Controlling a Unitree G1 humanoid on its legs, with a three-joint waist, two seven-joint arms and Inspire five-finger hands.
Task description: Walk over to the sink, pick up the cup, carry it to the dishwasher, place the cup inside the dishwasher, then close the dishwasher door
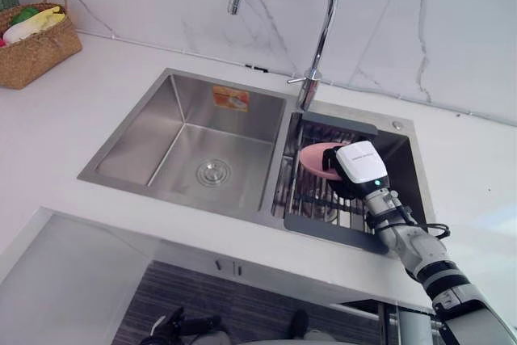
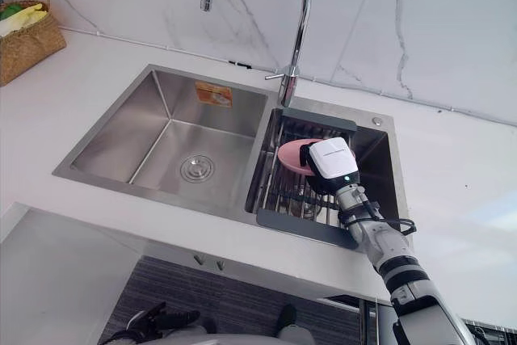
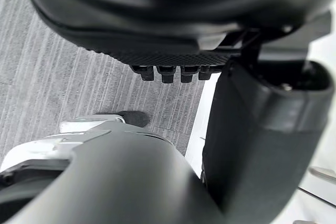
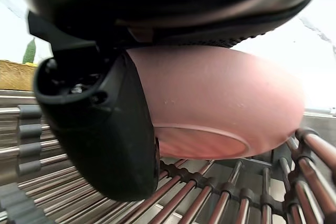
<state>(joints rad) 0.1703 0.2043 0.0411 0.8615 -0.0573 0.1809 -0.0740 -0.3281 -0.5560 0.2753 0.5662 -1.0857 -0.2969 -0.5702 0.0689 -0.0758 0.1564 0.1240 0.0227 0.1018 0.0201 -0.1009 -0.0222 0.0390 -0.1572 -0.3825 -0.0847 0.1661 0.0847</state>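
White marble wall [image 1: 404, 22] backs a white table [image 1: 97, 111] into which a double-basin steel sink [image 1: 182, 90] is set. A chrome faucet [image 1: 326, 22] arches over the divider between the basins. The left basin holds only its drain [image 1: 213, 172] and an orange sticker [image 1: 230, 97] on the rear wall. A wicker basket [image 1: 36, 54] stands at the table's far left corner, cut off by the frame; its contents are too small to identify.

The right basin carries a dark-framed rack [image 1: 331, 234] of parallel bars. The pink cup [image 1: 315, 157] sits tilted, base down, over this rack, mostly covered from above by the right hand [image 1: 359, 166], whose white cover faces upward. From the wrist, the palm lies on the cup's upper side and the thumb [image 4: 105, 129] is curled against its flank. The fingers on the far side are hidden behind the cup. Whether the cup touches the bars or hangs just above them cannot be told.

The left hand [image 3: 173, 24] hangs low beside the table front, over grey striped floor [image 3: 63, 77]. Its fingers [image 3: 168, 73] show as a short row of tips, relaxed and holding nothing. A pale flat surface [image 1: 56, 280] below the table edge is cut off and hard to make out.
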